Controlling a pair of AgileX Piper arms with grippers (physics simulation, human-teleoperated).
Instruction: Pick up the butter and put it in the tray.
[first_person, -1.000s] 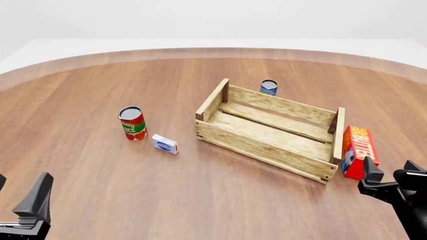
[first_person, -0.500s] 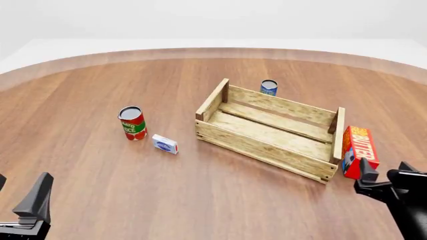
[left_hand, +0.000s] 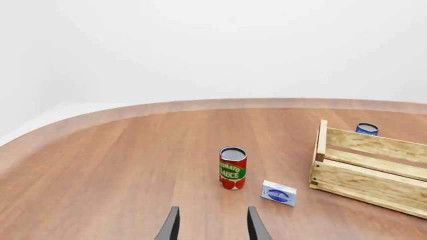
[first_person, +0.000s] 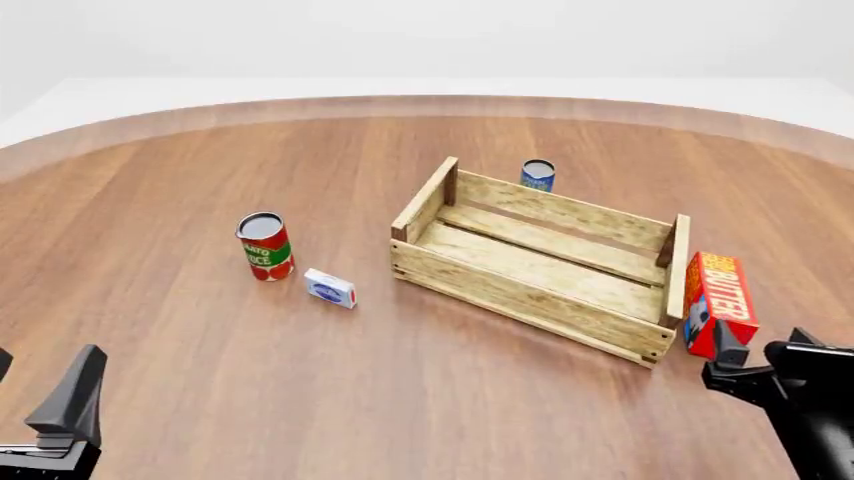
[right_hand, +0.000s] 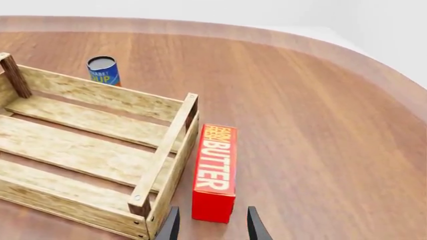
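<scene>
The butter lies flat on the surface just beside the tray, outside its end board. The right pincer, open and empty, lines up with the carton's near end to grasp it.

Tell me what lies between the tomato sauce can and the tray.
Only the small white-blue box, close beside the tomato sauce can; the stretch on to the tray is bare wood, clearest in the front view.
</scene>
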